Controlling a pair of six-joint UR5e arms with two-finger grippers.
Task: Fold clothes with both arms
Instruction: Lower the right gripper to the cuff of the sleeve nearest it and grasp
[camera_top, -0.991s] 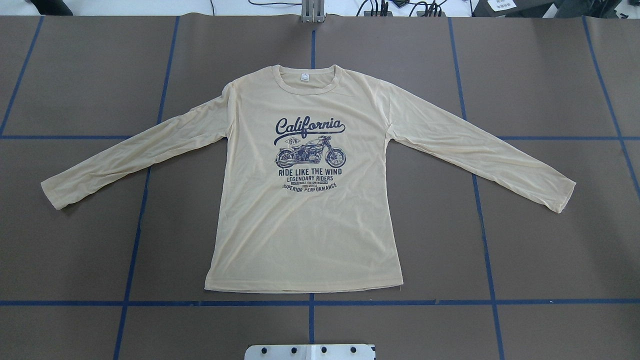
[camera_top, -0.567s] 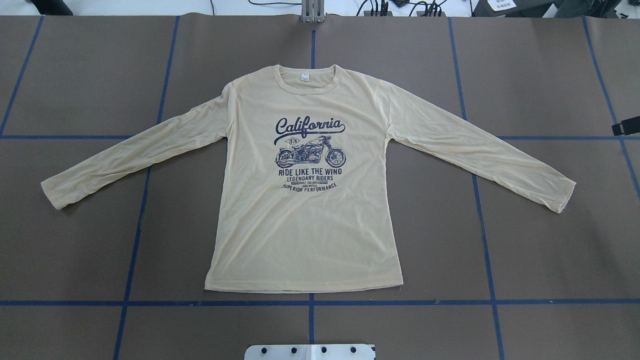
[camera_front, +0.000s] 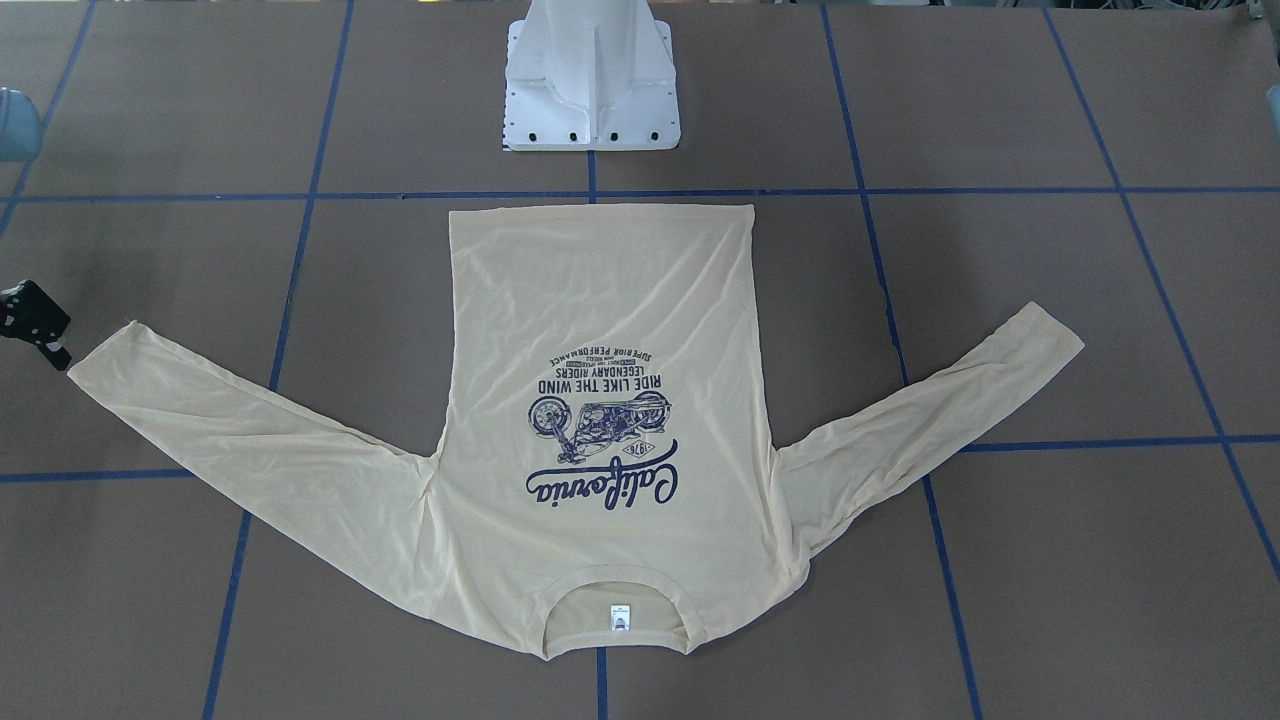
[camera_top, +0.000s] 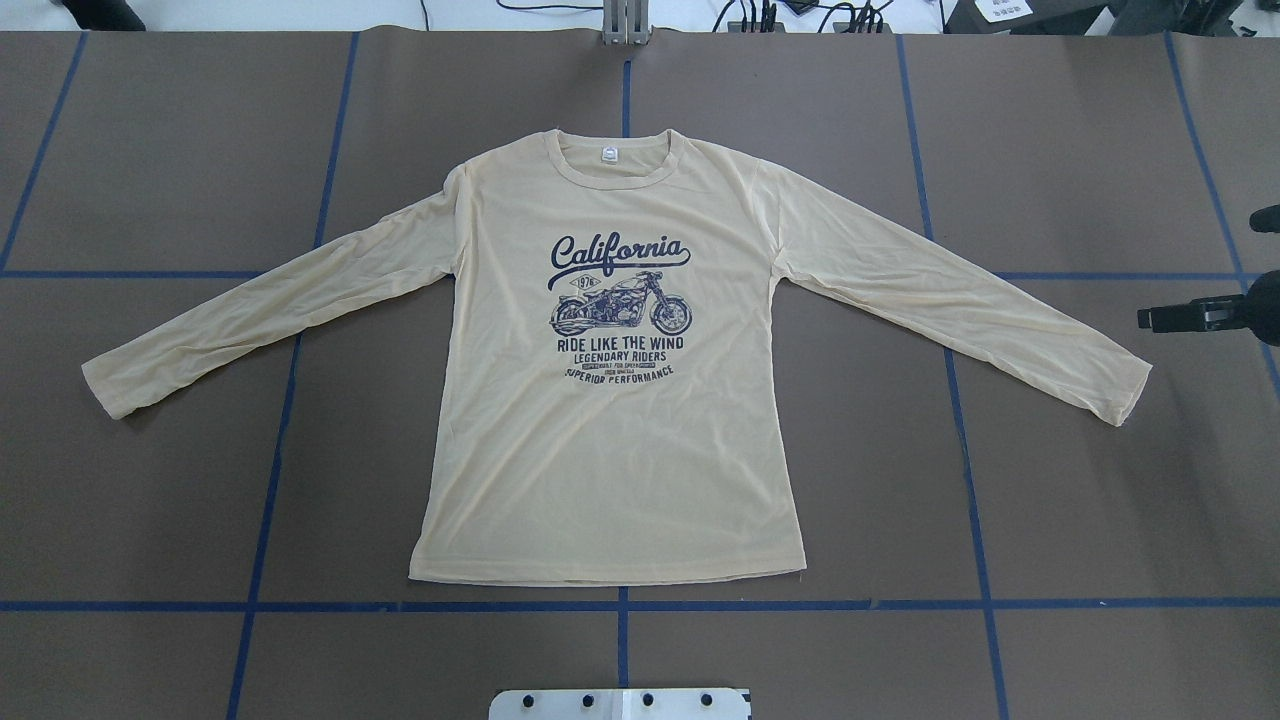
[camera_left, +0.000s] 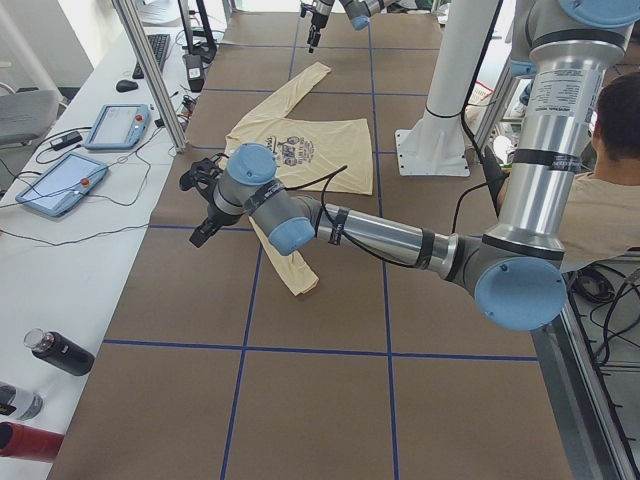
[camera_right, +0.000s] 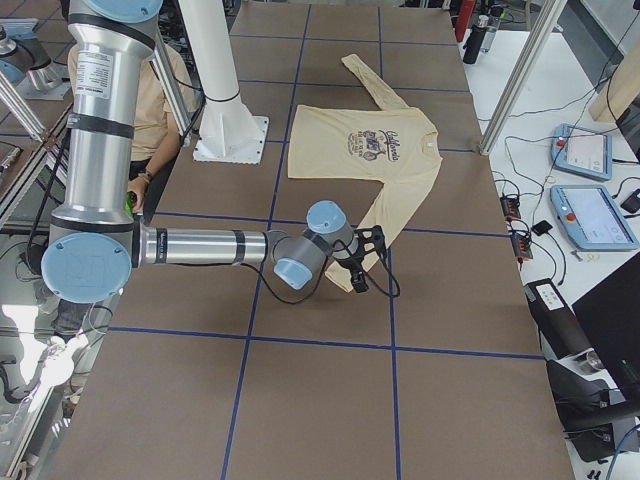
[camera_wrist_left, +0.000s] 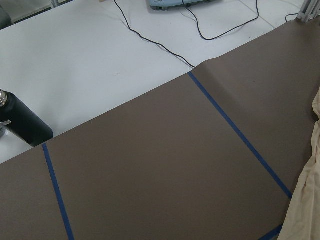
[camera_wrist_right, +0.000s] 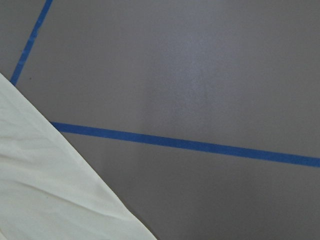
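The cream-yellow long-sleeved shirt (camera_top: 610, 450) lies flat and print up, sleeves spread out, collar at the far side; it also shows in the front view (camera_front: 600, 300). My right gripper (camera_top: 1190, 315) reaches in from the right edge, above the table just beyond the right sleeve cuff (camera_top: 1125, 390), apart from it. It is cut by the frame edge here and in the front view (camera_front: 35, 325), so I cannot tell its state. My left gripper (camera_left: 203, 225) shows only in the left side view, raised beside the left sleeve (camera_wrist_left: 307, 200); I cannot tell its state.
The brown table cover carries a blue tape grid. The white pedestal base (camera_front: 592, 90) stands at the robot's edge. A metal post (camera_top: 626, 25) stands at the far edge. A black bottle (camera_wrist_left: 22, 125) and tablets (camera_left: 120, 125) lie on the white side bench.
My right gripper has come into the overhead view from the right edge and moved further in toward the right sleeve cuff. The shirt has not moved.
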